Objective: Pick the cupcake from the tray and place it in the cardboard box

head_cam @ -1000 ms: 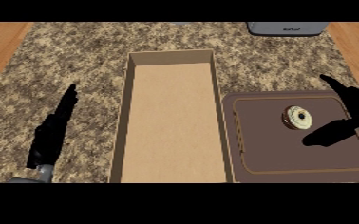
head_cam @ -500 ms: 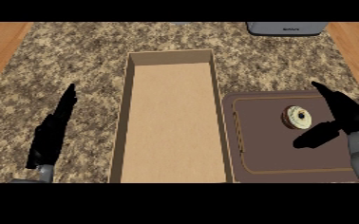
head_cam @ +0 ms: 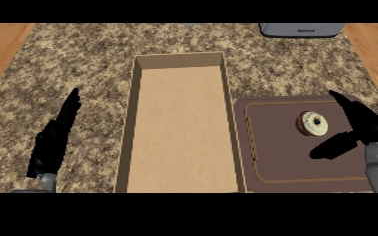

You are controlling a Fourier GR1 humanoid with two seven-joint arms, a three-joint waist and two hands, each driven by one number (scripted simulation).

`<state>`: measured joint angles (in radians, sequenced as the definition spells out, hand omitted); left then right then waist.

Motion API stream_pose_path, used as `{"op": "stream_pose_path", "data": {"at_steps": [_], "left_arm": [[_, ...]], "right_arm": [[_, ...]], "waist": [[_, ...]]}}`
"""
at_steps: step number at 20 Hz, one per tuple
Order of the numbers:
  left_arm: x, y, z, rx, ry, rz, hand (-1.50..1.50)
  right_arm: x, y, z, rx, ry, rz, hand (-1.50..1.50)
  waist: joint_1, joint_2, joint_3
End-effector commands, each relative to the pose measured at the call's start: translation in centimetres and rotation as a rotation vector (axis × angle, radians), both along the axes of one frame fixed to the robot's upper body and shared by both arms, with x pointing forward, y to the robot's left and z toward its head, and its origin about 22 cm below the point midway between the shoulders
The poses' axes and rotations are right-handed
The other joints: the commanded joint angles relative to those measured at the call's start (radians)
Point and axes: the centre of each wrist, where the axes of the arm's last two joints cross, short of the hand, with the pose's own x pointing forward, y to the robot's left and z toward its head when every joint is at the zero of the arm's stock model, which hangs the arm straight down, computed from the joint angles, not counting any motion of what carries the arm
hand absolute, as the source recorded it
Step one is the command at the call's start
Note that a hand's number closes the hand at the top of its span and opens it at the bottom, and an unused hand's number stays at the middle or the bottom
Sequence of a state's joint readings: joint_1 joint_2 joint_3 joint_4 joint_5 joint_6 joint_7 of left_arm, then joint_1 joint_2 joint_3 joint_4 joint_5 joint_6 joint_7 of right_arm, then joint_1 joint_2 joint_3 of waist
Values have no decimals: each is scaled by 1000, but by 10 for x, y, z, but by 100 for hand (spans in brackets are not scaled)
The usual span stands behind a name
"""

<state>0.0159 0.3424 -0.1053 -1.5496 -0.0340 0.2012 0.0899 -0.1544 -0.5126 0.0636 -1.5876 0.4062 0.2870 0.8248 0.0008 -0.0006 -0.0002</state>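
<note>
Brown and shallow, the tray (head_cam: 280, 172) lay on the granite counter (head_cam: 88, 65) at my right, with the cupcake (head_cam: 313, 123) sitting on it toward its upper right. My right hand (head_cam: 353, 130) hovered just beside the cupcake, fingers spread open and holding nothing. Touching the tray's left edge was the open cardboard box (head_cam: 179, 62). My left hand (head_cam: 53, 141) rested open at the left.

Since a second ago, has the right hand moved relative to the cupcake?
No. The right hand has stayed nearly in place beside the cupcake, which sits unmoved on the tray.
</note>
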Motion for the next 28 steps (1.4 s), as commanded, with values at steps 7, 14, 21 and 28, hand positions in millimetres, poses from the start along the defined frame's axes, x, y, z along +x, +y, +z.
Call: {"op": "stream_pose_path", "data": {"at_steps": [7, 14, 21, 28], "left_arm": [[7, 21, 4, 2, -9, 8, 0], [-10, 2, -2, 0, 3, -9, 0], [-7, -13, -12, -1, -8, 6, 0], [12, -7, 7, -9, -9, -3, 0]], "right_arm": [[13, 8, -24, -3, -29, -12, -150], [9, -4, -32, 14, -5, -12, -150], [3, 3, -55, -10, 15, -4, -150], [22, 9, -43, 31, 25, 18, 150]], "waist": [[1, 1, 0], [2, 0, 0], [0, 0, 0], [1, 1, 0]]}}
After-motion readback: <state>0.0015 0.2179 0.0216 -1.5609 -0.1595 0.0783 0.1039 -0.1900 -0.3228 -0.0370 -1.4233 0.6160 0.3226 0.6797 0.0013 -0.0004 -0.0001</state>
